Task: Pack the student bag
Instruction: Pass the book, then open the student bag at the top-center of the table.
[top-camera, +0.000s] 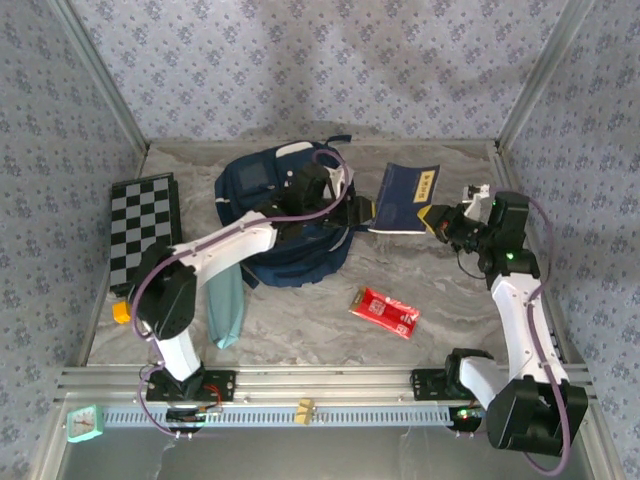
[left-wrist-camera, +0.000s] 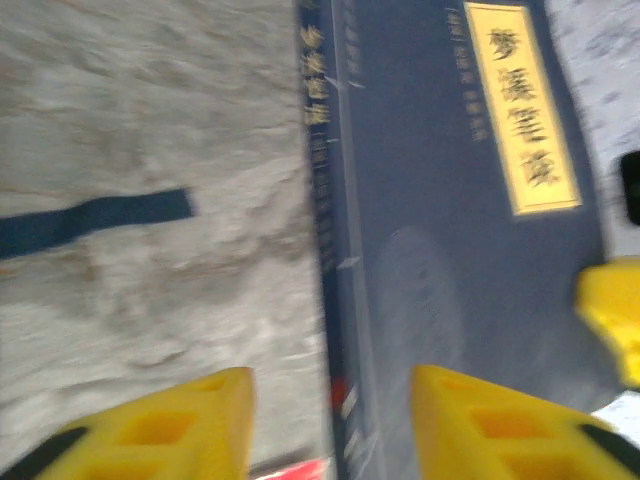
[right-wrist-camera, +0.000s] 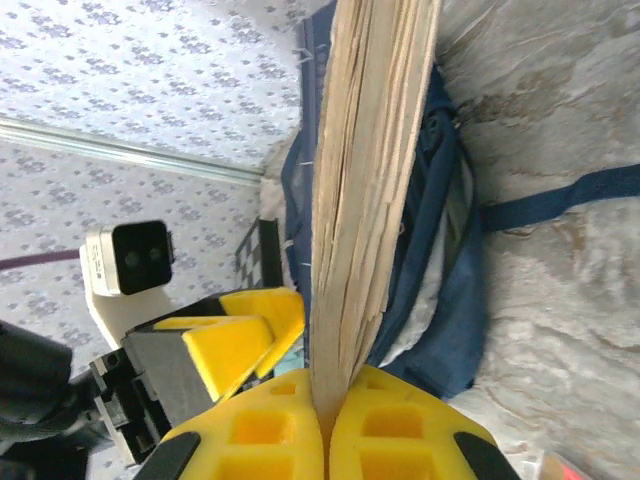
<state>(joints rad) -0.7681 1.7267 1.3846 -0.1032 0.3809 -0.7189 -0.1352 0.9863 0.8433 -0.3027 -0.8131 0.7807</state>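
Student bag (top-camera: 250, 185) beside navy book (top-camera: 405, 195), right end effector (right-wrist-camera: 326, 415) pinching its pages in wrist view, left end effector (left-wrist-camera: 330, 405) spread

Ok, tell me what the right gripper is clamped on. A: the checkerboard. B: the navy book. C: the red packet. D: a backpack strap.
B: in the right wrist view the right gripper is closed tight on the page edge of the navy book.
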